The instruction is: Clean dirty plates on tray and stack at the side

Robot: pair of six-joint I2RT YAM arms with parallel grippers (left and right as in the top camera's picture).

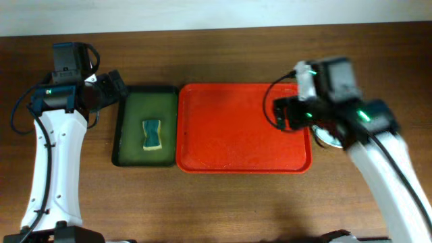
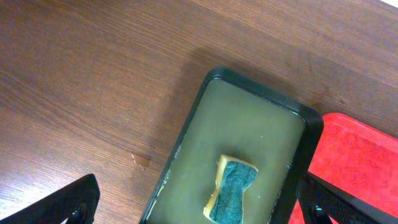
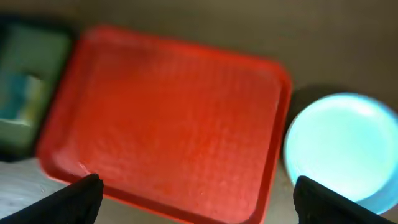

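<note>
The red tray lies mid-table with nothing on it; it also shows in the right wrist view and at the edge of the left wrist view. A pale blue-green plate sits on the table just right of the tray. In the overhead view only a sliver of it shows under my right arm, and I cannot tell whether other plates lie beneath. My right gripper is open and empty over the tray's right part. My left gripper is open and empty.
A dark green tray lies left of the red tray, touching it, and shows blurred in the right wrist view. A yellow and blue-green sponge lies in it. Bare wooden table surrounds both trays.
</note>
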